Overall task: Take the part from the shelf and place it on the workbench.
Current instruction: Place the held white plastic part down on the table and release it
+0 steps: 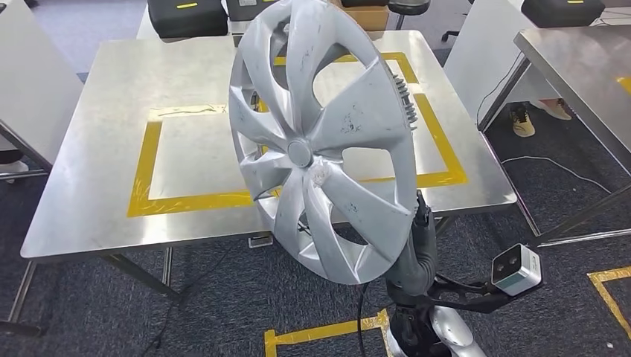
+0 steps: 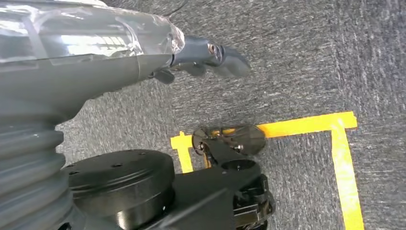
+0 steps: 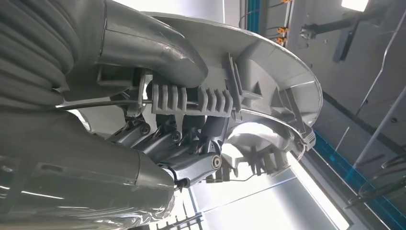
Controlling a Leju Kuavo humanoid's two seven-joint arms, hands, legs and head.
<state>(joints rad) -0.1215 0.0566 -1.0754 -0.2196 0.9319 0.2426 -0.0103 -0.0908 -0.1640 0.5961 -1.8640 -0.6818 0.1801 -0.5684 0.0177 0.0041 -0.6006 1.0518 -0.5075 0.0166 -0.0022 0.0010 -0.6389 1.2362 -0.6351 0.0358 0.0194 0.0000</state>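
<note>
The right hand (image 3: 182,143) grips the rim of a silver wheel cover (image 1: 320,141), holding it upright above the near edge of the steel desk (image 1: 89,149) marked with a yellow tape rectangle (image 1: 141,178). The left hand (image 2: 206,57) hangs over carpet, fingers open, holding nothing.

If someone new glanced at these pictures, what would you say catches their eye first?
First, the big silver hubcap, held upright in mid-air in front of the head camera, its lower rim gripped by the right hand. Behind it stands a steel workbench with a yellow tape rectangle marked on its top. The left hand hangs over grey carpet, holding nothing.
</note>
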